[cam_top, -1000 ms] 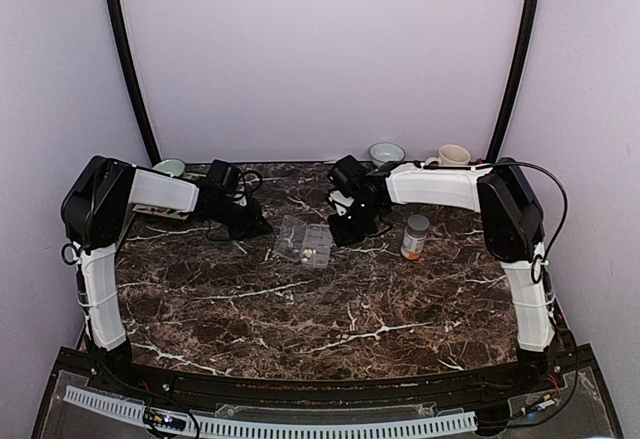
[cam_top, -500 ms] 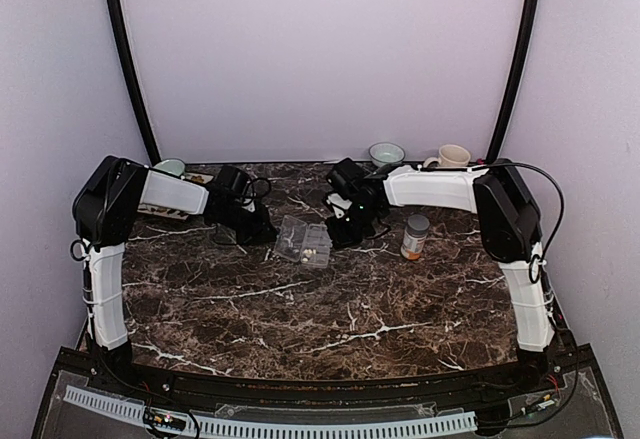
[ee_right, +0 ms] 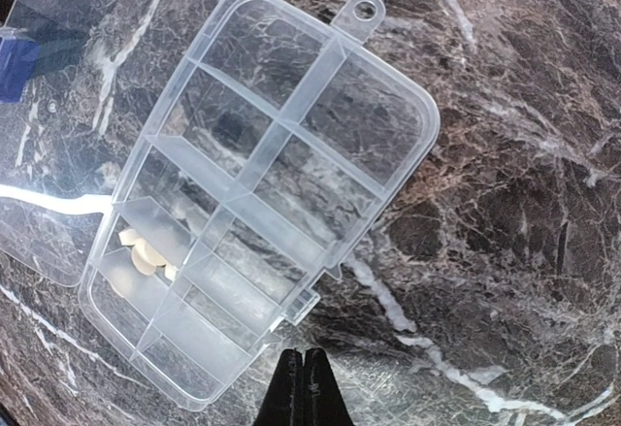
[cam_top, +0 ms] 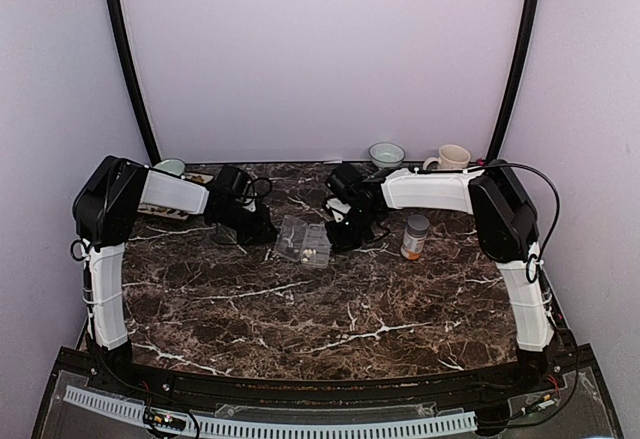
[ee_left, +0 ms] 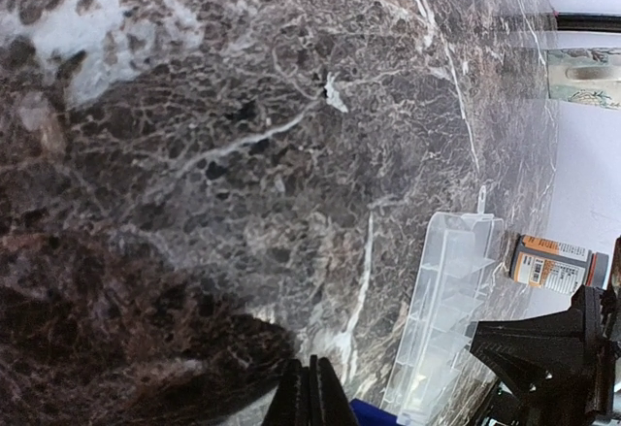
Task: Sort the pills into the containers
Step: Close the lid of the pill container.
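The right gripper (ee_right: 304, 384) and left gripper (ee_left: 310, 393) are hanging clenched and empty, flanking the organizer box (ee_right: 257, 193). Its lid (ee_right: 78, 125) is lying open upper left for access, and pills (ee_right: 146, 251) are seemingly sitting lower left.

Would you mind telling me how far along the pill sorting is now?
Done: the organizer box lies open, with a few pills at one end. In hand: nothing visible; the left gripper and right gripper are both shut. Left: most compartments look empty, and the bottle stands capped.

Clear plastic organizer box (ee_right: 262, 183), glossy marble table (cam_top: 330, 299)
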Controlling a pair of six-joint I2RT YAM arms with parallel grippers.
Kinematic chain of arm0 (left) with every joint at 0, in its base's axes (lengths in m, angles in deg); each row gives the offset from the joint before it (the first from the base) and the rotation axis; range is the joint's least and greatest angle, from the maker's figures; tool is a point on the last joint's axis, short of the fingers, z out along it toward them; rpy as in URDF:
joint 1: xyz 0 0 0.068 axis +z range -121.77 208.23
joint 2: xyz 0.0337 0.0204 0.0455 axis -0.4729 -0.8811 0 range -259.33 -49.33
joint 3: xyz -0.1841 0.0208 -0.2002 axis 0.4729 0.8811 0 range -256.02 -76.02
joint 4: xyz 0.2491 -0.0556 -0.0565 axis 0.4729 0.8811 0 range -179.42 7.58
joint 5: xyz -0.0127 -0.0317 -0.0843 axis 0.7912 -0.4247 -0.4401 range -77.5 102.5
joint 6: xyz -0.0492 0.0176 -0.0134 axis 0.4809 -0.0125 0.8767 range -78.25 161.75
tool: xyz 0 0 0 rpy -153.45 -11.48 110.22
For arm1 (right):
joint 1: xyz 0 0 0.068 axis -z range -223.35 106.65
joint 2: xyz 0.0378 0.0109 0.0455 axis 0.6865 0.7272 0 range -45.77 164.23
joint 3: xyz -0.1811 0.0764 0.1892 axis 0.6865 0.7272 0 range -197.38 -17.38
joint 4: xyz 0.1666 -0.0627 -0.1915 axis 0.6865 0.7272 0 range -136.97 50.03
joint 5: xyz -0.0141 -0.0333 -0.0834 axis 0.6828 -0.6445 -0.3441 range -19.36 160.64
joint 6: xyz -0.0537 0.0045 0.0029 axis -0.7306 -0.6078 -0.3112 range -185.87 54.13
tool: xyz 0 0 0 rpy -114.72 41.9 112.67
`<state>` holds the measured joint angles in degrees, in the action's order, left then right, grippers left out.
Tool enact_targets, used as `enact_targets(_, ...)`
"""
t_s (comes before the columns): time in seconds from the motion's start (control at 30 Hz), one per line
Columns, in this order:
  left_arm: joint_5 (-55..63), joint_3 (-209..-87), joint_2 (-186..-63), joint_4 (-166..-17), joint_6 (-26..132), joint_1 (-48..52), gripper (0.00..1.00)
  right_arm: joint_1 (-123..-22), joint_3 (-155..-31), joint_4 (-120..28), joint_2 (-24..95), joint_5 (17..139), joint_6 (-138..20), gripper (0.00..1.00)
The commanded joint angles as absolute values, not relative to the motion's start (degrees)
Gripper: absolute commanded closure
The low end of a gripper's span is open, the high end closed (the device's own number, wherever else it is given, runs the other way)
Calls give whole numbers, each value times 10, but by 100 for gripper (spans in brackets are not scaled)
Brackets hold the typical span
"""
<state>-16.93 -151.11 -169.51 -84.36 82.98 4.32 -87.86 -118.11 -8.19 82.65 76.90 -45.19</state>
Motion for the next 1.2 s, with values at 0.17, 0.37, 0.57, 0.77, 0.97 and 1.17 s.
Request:
enact_targets(0.17,-178,-1529,-1667,-837,837,35,96,-883,-1175,-101,838,780,-449,100)
enact_targets(0.37,-177,-1537,-1656,-834,843,32,97,-883,-1174,-105,839,787,-449,100)
enact_targets(0.57,-171,-1541,-1644,-829,845,31,97,-883,-1173,-107,840,792,-449,100)
enact_targets(0.77,-171,-1546,-1635,-828,848,29,98,-883,-1169,-113,840,796,-447,100)
enact_targets(0.97,-173,-1552,-1636,-829,851,21,98,-882,-1167,-117,841,799,-446,100)
enact_targets(1.17,-176,-1561,-1642,-830,856,13,98,-882,-1169,-121,841,802,-444,100)
